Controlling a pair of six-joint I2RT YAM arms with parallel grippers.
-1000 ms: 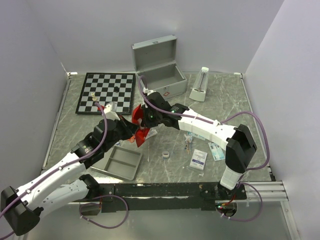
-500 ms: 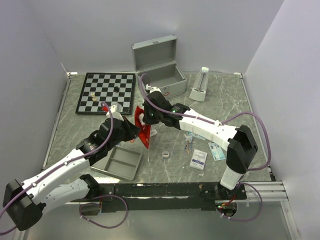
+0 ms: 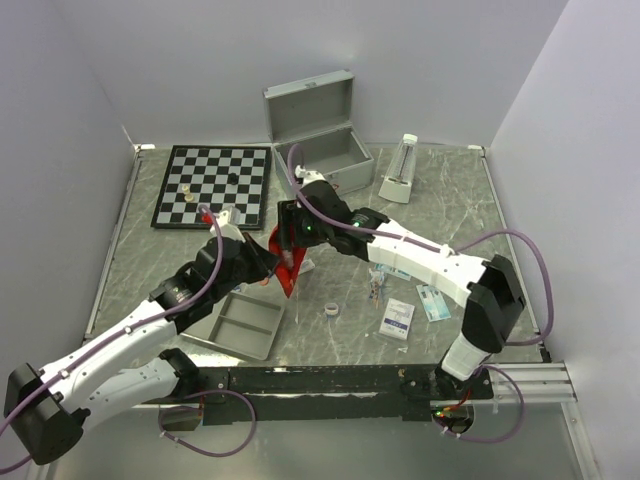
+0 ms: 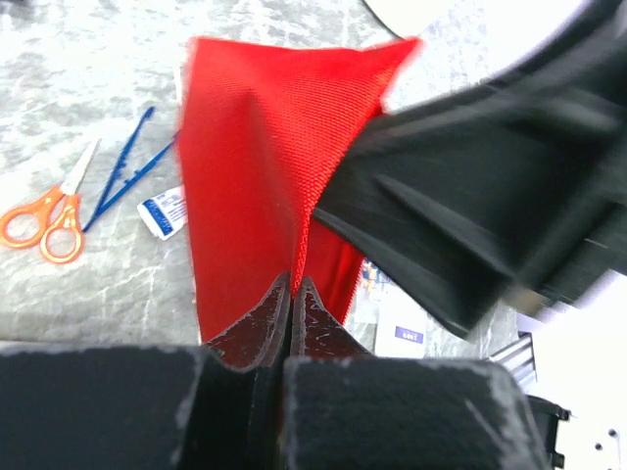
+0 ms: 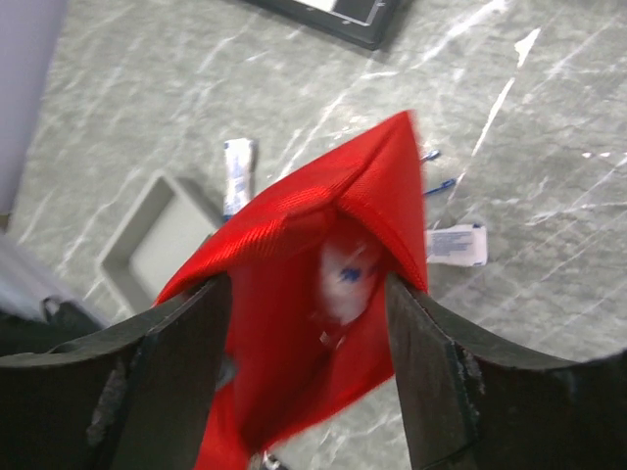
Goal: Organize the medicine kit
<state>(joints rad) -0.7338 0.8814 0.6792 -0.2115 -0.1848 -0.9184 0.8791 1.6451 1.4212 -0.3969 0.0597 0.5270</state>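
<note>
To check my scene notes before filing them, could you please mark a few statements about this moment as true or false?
1. The silver medicine case has its lid up. True.
2. The left tool is shut on the red pouch. True.
3. The right tool is clamped shut. False: its fingers stand apart, with the pouch between them.
4. The orange scissors are in the silver medicine case. False: they lie on the table beside blue tweezers.
</note>
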